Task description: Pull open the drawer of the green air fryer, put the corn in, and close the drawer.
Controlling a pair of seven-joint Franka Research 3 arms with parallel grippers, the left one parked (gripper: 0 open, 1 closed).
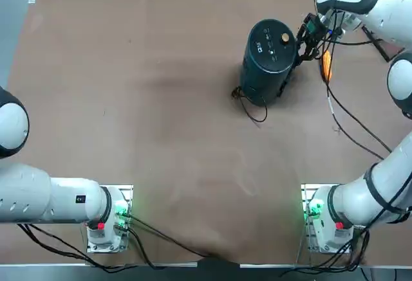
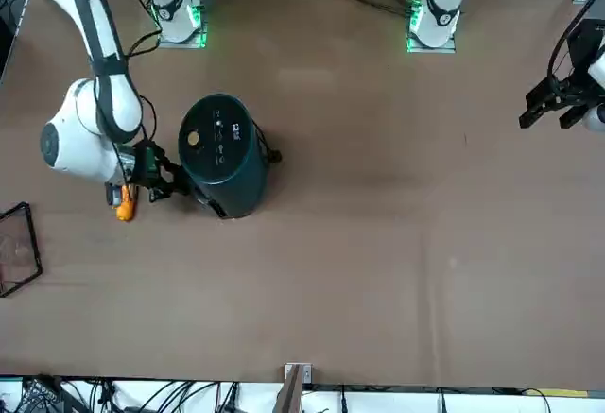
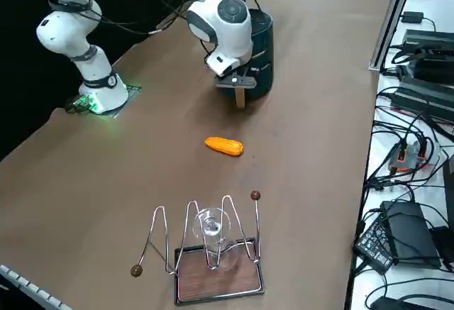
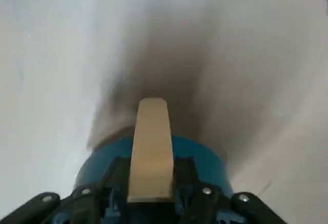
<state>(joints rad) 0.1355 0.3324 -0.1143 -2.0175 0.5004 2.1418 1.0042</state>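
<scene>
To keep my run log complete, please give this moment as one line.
right gripper: shut on drawer handle | drawer: closed | corn: on table

Green air fryer (image 3: 264, 54) behind white robot arm (image 3: 221, 23), yellow-orange corn cob (image 3: 224, 145) lying on brown table (image 3: 298, 182), wire rack (image 3: 216, 271) holding a clear glass (image 3: 213, 226), black cables and boxes (image 3: 408, 232) along the side.

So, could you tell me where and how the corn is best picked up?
I'd grip the corn around its middle, coming straight down, fingers across its long sides: it lies flat, slim and elongated, its rounded ends offering poorer purchase. The right gripper is now on the air fryer's handle.
</scene>
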